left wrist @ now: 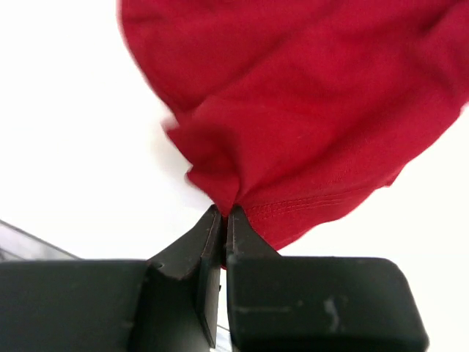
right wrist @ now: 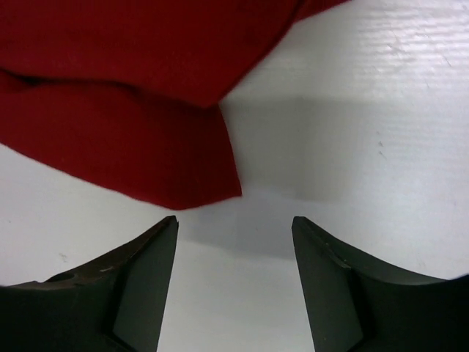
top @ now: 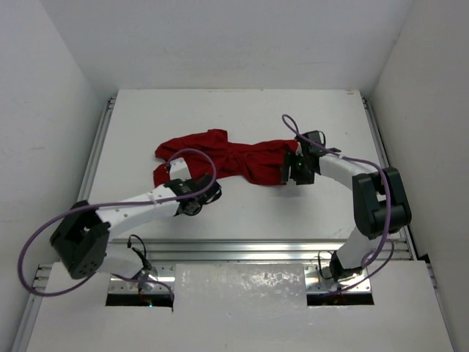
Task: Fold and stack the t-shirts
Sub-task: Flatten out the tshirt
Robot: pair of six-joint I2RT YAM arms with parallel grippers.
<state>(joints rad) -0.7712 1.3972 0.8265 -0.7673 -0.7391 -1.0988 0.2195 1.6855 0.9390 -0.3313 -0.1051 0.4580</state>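
T-shirt (left wrist: 293,110) cloth is caught in the left pincer (left wrist: 222,216), whose jaws are pressed together on a small gathered fold right at the stitched hem. The bite is thin and sits at the very edge of the fabric, so a pull or lift from here could likely let the hem slide out, or draw up only this bunch while the rest drags.

The right pincer (right wrist: 234,220) stands with its jaws apart and nothing between them. A corner of the t-shirt lies just ahead of it and off towards one finger (right wrist: 139,279), with bare table (right wrist: 381,147) in front of the other. If it closes where it is, it may nip only table, or catch one loose layer at the tip.

The t-shirt itself lies crumpled and twisted across the middle of the table, narrow at its centre, not spread flat. The left pincer is at its near-left edge and the right pincer at its right end. Folding it in this state would probably give a crooked, lumpy result.

A purple cable (top: 198,154) from the left arm loops over the t-shirt's left part and might snag or drag the cloth. Beyond the t-shirt stand white walls (top: 220,44), well apart from it. A metal rail (top: 256,249) runs on its near side.
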